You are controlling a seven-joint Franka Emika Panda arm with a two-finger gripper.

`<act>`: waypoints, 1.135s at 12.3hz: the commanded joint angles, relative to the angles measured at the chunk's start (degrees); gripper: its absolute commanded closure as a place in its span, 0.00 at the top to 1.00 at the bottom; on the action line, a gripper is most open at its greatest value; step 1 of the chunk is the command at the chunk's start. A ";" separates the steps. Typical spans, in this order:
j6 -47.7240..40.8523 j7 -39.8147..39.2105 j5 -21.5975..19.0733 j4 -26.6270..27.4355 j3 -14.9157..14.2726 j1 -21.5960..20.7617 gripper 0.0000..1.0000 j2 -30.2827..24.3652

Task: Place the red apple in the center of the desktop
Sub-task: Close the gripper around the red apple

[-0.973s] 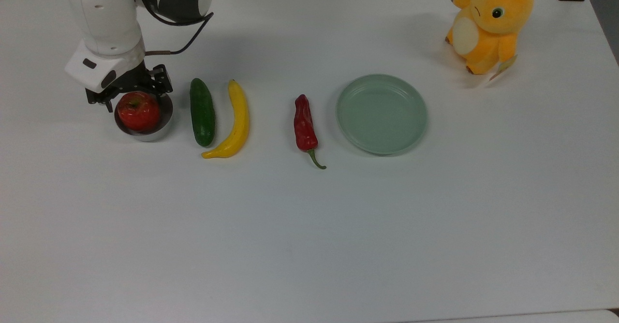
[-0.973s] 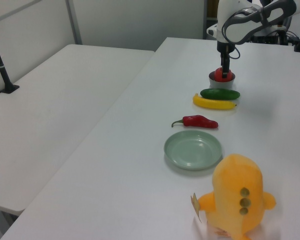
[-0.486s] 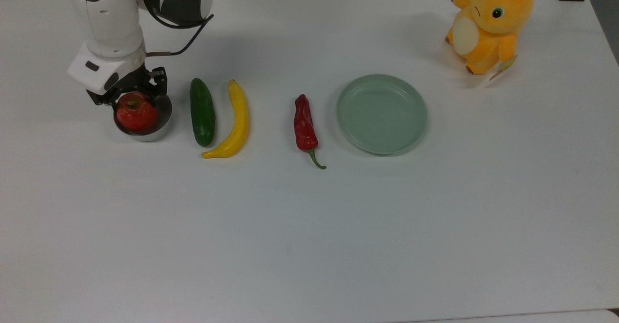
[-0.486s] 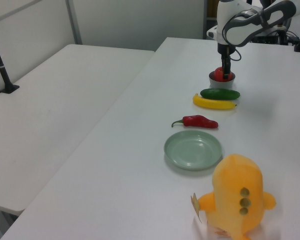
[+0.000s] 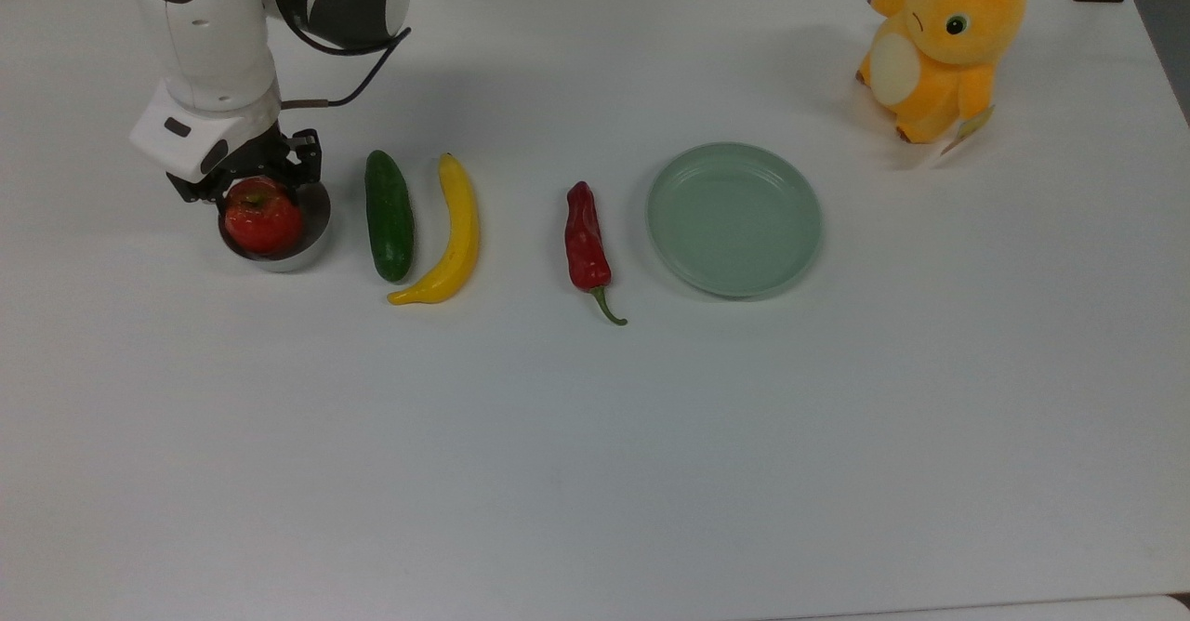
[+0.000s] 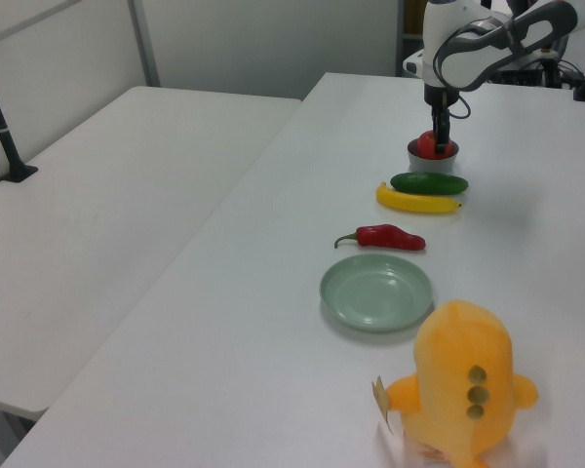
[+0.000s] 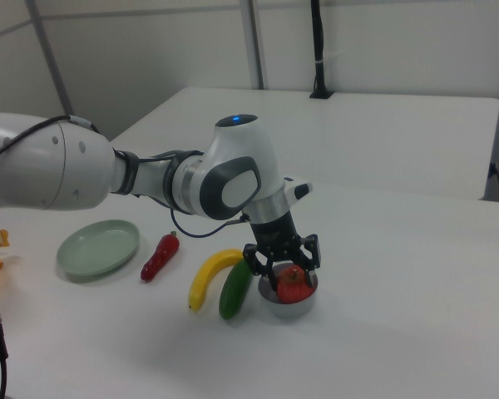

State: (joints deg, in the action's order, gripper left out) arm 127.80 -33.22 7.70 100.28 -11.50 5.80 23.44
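Here, the grasp step. The apple [image 5: 264, 215] sits in a small metal bowl [image 5: 311, 231] at the left of the top view, level with the row of produce. The gripper [image 5: 249, 181] is down over it, fingers closed onto it, straddling the fruit on either side; in the right view they reach down past its upper half, against the skin. The pads already touch it. Judged: fingers in place, closing done, nothing lifted.

Row across the top view, left to right: bowl, cucumber [image 5: 388, 215], banana [image 5: 455, 234], chili [image 5: 586, 240], green plate [image 5: 734, 218]. A plush toy [image 5: 941, 43] stands at upper right. The desk [image 5: 595, 472] is bare white through the middle and lower frame.

Next move, as I read it:
- keep hold of the apple; the skin is glossy and round, so an off-centre pinch may squirt it out
- lift straight up to clear the bowl rim
- carry toward mid-frame, below the chili, passing above the cucumber and banana
- set down gently; it may roll

Bowl is light-looking and could drag along if the fingers catch its wall.
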 commanded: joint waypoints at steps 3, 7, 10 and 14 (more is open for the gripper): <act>0.26 -0.01 0.03 1.50 -0.72 -0.61 0.08 -1.38; -2.19 -0.01 -0.14 1.06 -0.72 -0.79 0.08 -3.57; -2.73 -0.01 -0.41 1.06 -0.72 -1.14 0.08 -5.06; -6.76 -0.01 -1.45 0.97 -0.63 -2.45 0.08 -10.59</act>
State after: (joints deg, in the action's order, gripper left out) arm 124.73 -33.21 7.64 99.94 -11.51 5.22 17.72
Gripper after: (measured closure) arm 0.295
